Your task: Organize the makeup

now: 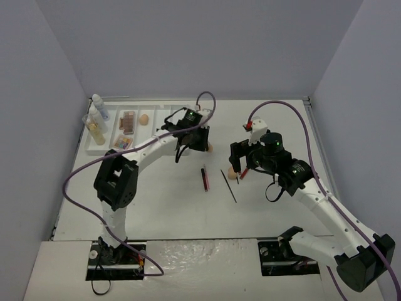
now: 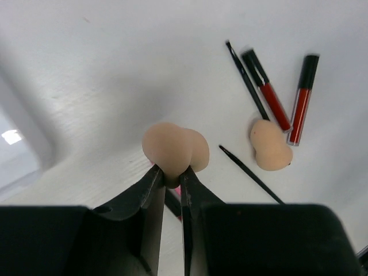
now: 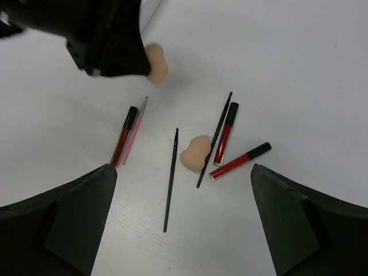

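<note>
From above, the tray (image 1: 156, 111) sat at the far left of the worktop (image 1: 163, 200), holding two bottles (image 1: 97, 105), a tube (image 1: 94, 128), two palettes (image 1: 128, 119) and a tray sponge (image 1: 144, 118). The left gripper (image 1: 205, 144) hung just right of the tray with the held sponge (image 1: 210, 148) peeking out at its edge. The right gripper (image 1: 241, 166) was over the loose sponge (image 1: 232, 174) at mid-worktop. Between the two arms lay a red pencil (image 1: 204, 179) and a black pencil (image 1: 229, 185), apart from each other. In the left wrist view, the left gripper (image 2: 171, 175) was clamped on the narrow end of the held sponge (image 2: 172, 146) (whether it touched the worktop could not be told). To its right lay the loose sponge (image 2: 270, 146), with two red pencils (image 2: 267, 89) and two black pencils (image 2: 250, 172) close around it, one red pencil's tip against its right side. In the right wrist view, the right gripper (image 3: 182, 172) had its fingers (image 3: 57, 218) spread wide, holding nothing. Below it the loose sponge (image 3: 195, 154) rested on the worktop against a thin black pencil, two red pencils just to its right and a longer black one just to its left. Further left a red pencil lay beside a pink pencil (image 3: 135, 138), and the left gripper with its sponge showed at top left.
</note>
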`<state>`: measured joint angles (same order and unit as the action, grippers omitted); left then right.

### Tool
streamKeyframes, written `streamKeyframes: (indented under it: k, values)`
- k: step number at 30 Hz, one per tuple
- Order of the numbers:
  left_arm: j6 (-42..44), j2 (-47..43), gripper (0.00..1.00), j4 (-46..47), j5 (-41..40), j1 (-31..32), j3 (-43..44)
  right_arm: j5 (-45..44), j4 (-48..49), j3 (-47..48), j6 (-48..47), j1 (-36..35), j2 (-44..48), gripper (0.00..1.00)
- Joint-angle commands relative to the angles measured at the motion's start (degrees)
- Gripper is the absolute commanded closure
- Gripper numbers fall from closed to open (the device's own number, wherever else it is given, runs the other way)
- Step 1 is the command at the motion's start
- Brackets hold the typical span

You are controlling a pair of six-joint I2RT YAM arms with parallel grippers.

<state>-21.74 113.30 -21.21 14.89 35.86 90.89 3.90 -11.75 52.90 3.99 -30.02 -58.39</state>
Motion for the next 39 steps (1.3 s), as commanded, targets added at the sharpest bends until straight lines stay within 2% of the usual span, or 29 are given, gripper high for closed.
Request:
streamKeyframes:
  k: [1, 9, 16, 20, 22, 27, 32, 39]
  values:
    - [-1.53, -9.55, 0.93, 0.6, -4.77, -9.95, 0.83, 0.84, 3.2, 1.55, -0.98, 0.31, -1.64, 0.0]
    - [-4.43, -8.61, 0.93, 1.87, -8.21, -25.3, -1.03, 0.31, 3.22, 1.79, -1.18, 0.31, -2.43, 0.0]
    - [-4.86, 0.54, 0.92, 1.46, -7.76, -32.38, 5.59, -0.18, 3.31, 1.27, -1.15, 0.31, -2.67, 0.0]
    - [-4.53, 7.54, 0.87, 0.26, -7.42, -34.3, 10.75, -0.39, 3.31, 0.89, -1.01, 0.31, -2.61, 0.0]
    - [-4.29, 9.33, 0.8, -0.47, -7.24, -34.63, 13.26, -0.48, 3.31, 0.88, -1.09, 0.32, -2.62, 0.0]
    - [-3.58, 9.46, 0.5, -0.05, -6.8, -34.63, 14.04, -0.74, 3.31, 0.62, -1.0, 0.4, -3.14, 0.0]
    - [-3.97, 5.1, 0.39, 1.14, -5.6, -34.31, 10.78, -0.61, 3.4, 0.65, -0.17, 0.42, -4.2, 0.0]
    - [-2.75, -4.08, 0.33, 0.44, -4.19, -30.61, 3.42, -1.85, 3.49, 0.52, 0.63, 0.54, -3.24, 0.0]
